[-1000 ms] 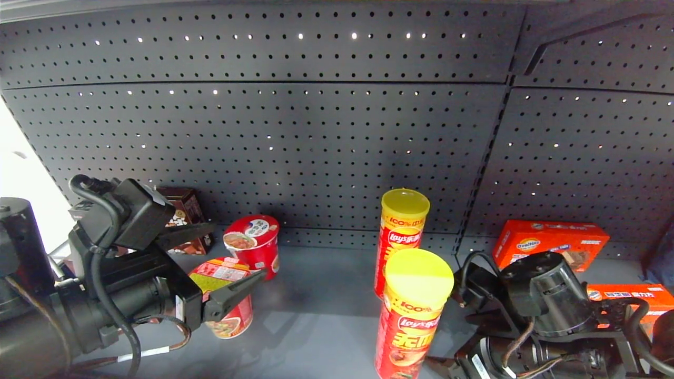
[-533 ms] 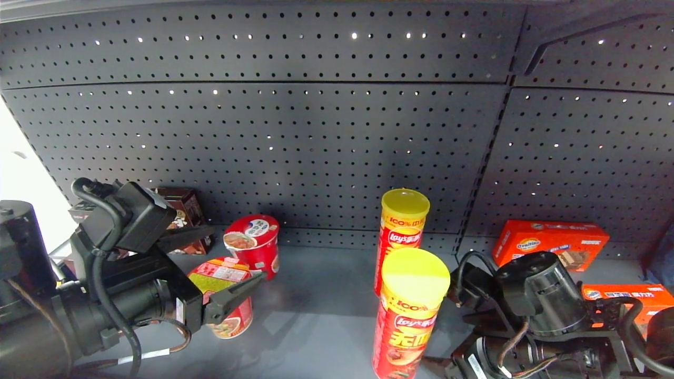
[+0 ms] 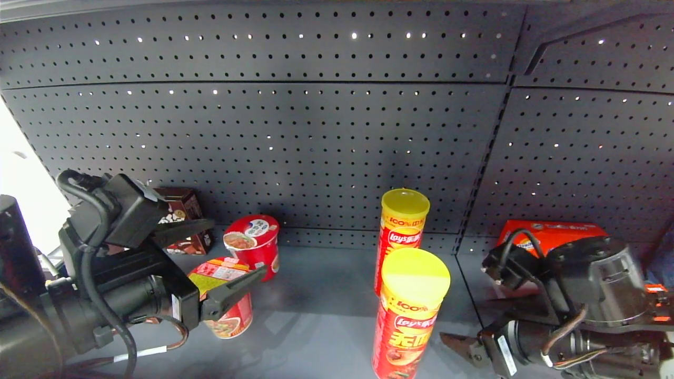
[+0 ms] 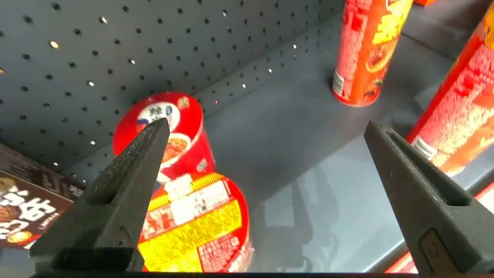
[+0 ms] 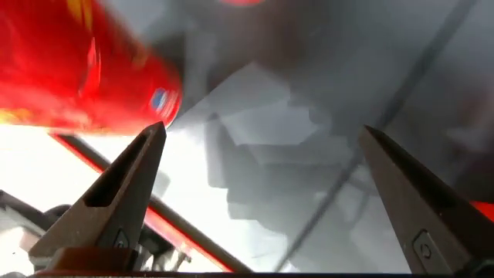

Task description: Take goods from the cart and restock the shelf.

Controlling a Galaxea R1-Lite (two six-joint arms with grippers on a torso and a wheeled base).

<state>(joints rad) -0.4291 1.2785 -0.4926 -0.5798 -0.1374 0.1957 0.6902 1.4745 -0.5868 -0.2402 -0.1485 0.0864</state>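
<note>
Currently you have one chips tube (image 3: 413, 310), red wrap, yellow lid: upright on the shelf (image 3: 316, 295) near its front edge, long axis vertical, lid upward, just nearer than a twin tube (image 3: 403, 231). Right gripper (image 5: 262, 130): spread wide, empty, right of the chips tube. Left gripper (image 3: 239, 247): spread either side of a noodle cup (image 3: 226, 302)

Two chip cans (image 3: 403, 231) (image 3: 410, 316), two noodle cups (image 3: 255, 242) (image 3: 221, 275), one brown box (image 3: 184, 205), two orange boxes (image 3: 550, 229) (image 3: 654, 288)
</note>
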